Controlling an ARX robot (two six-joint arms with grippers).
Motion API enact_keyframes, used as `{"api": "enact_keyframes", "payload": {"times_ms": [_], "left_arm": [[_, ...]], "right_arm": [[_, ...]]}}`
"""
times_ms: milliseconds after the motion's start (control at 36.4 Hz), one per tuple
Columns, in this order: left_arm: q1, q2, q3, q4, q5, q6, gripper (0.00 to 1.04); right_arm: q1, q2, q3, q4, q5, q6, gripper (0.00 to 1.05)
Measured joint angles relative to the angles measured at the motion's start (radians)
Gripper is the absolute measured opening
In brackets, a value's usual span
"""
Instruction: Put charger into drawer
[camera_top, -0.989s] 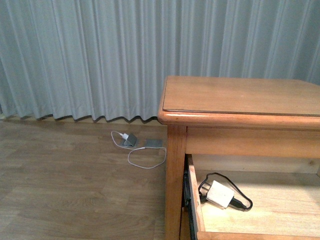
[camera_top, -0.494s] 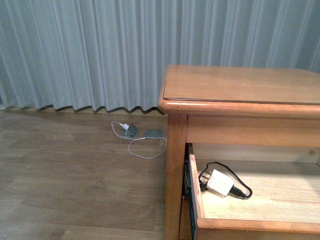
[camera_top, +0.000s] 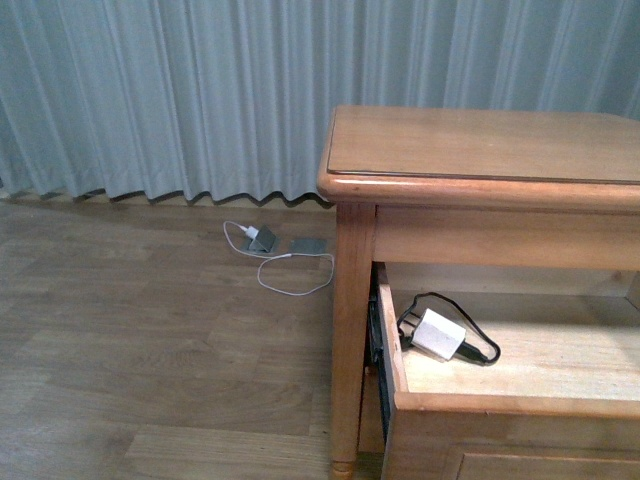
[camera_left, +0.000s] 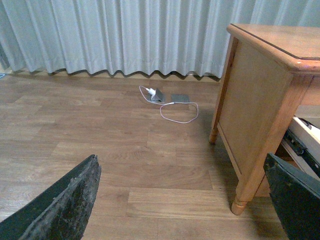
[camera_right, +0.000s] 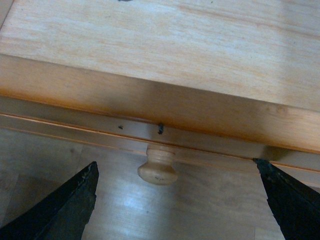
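Observation:
The charger (camera_top: 438, 335), a small white block with a looped black cable, lies in the left part of the drawer (camera_top: 520, 404), which stands pulled out of the wooden dresser (camera_top: 480, 145). In the right wrist view my right gripper (camera_right: 176, 161) is open over the drawer's front edge (camera_right: 150, 105). The round pale knob (camera_right: 157, 168) shows between its dark fingers (camera_right: 65, 210), and neither finger touches it. My left gripper (camera_left: 181, 157) is open above the floor beside the dresser's front leg (camera_left: 250, 170), holding nothing. Neither gripper shows in the front view.
A white plug with a thin white cable (camera_top: 290, 285) lies by grey plates (camera_top: 308, 245) on the wooden floor left of the dresser. The same plug (camera_left: 152, 93) shows in the left wrist view. Grey curtains (camera_top: 160, 100) hang behind.
The front view has shifted: the dresser and drawer sit higher in the frame and the drawer's front panel has come into sight. The charger stays where it lay in the drawer.

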Motion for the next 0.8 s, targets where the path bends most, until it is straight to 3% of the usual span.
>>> {"api": "enact_keyframes", "payload": {"times_ms": [439,796], "left_arm": [[0.0,0.0,0.0,0.0,0.0,0.0,0.98],[0.0,0.0,0.0,0.0,0.0,0.0,0.98]], "right_arm": [[0.108,0.418,0.26,0.369,0.181,0.14,0.96],[0.125,0.61,0.453,0.5,0.246,0.16,0.96]]}}
